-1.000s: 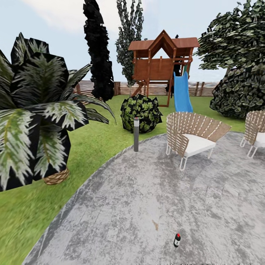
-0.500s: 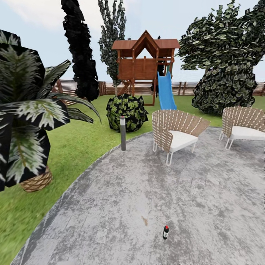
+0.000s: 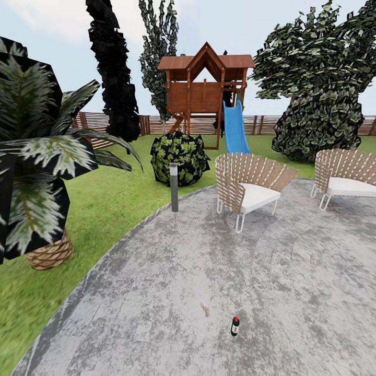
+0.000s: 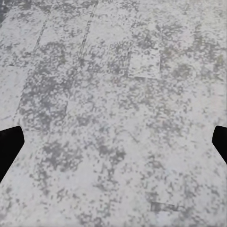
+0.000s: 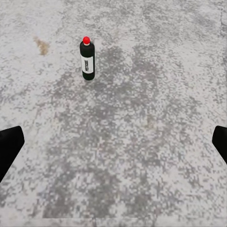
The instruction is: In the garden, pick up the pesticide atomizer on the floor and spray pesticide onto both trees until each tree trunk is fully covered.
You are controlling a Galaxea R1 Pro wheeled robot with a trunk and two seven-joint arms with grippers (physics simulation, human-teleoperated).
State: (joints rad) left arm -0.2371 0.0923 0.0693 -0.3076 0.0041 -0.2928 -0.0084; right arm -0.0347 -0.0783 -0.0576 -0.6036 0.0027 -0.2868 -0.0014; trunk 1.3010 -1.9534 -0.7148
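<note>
Head view puts the pesticide atomizer [image 3: 235, 326] low and a little right of centre, standing upright on the grey stone paving [image 3: 292, 292], so you are facing roughly the right way to go and collect it. It sits alone there, with only a small brownish stain [image 3: 205, 310] just beside it, which leaves you free to come at it from any side. In the right wrist view the same bottle [image 5: 87, 58], black with a red cap and a pale label, stands ahead of the right gripper [image 5: 113, 142], whose dark fingertips [image 5: 9, 149] sit at opposite edges of the picture, spread wide with nothing between them; that suits a reach, since the bottle is well apart from the fingers and you must close the distance first. Your left gripper [image 4: 113, 146] is likewise spread, its fingertips [image 4: 9, 146] at the frame's edges over bare paving. A big leafy tree [image 3: 318, 94] rises at the far right behind the two woven chairs [image 3: 249, 189]; its trunk seems hidden by foliage, though I cannot be sure from here. The bollard light [image 3: 174, 187] at the edge of the lawn [image 3: 115, 203] is no trunk, so leave it alone.
</note>
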